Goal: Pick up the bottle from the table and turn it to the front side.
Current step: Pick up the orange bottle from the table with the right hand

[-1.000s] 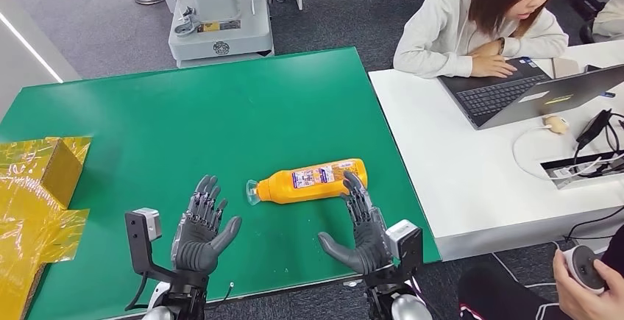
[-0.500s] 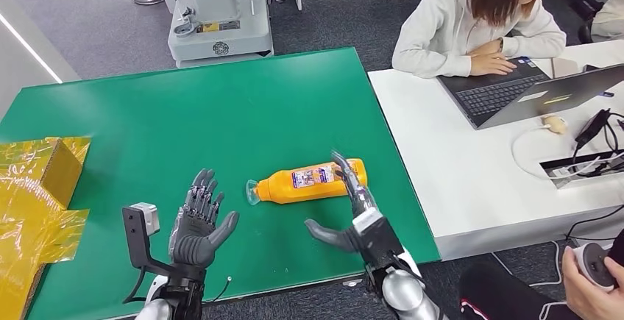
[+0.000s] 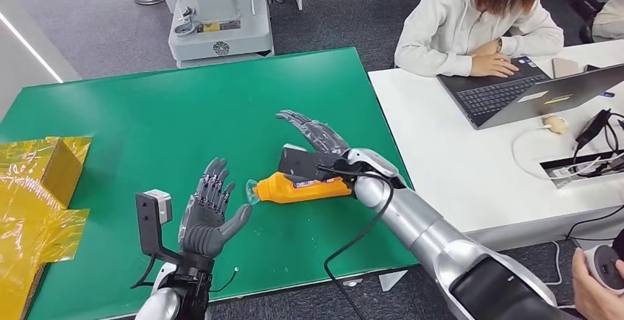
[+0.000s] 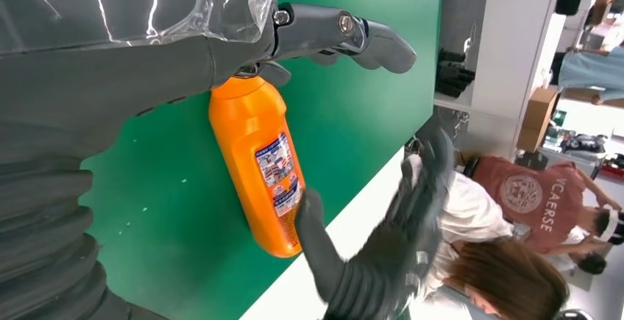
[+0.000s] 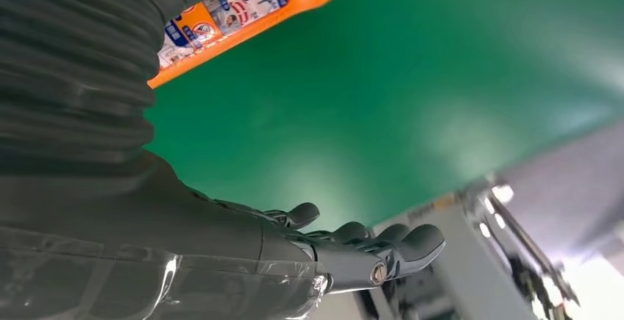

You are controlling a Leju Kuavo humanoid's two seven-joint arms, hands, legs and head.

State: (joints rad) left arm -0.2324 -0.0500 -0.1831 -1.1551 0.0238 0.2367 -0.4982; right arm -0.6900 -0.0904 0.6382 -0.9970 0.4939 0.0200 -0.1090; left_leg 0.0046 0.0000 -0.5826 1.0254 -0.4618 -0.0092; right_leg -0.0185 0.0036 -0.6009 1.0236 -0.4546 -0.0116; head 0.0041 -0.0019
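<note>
- One orange bottle [image 3: 309, 187] lies on its side on the green table [image 3: 184, 114], its cap end pointing toward the left hand [image 3: 208, 213] and its base end under the right forearm.
- Both hands are empty, so the pick-up looks not yet begun.
- Right hand [image 3: 313, 134]: open, fingers spread and extended, reaching over and beyond the bottle; the bottle sits beneath its wrist, not inside the palm. Whether the wrist touches the bottle I cannot tell.
- Left hand: open, palm raised and fingers apart, just beside the bottle's clear cap [image 3: 252, 192]; in the left wrist view its fingers reach across that end with the printed label [image 4: 278, 173] facing up.
- Risk, as I judge it: the bottle is round and lying flat, so a closing hand or dragging wrist could roll it toward the table edge.
- Risk: with the right hand so far past the bottle, closing now would catch nothing or merely nudge it.
- Risk: the cable [image 3: 353, 243] hanging from the right arm could snag or sweep the bottle.
- Beyond the table, a person [image 3: 482, 22] sits at a laptop [image 3: 530, 93] on the white desk [image 3: 456, 173].
</note>
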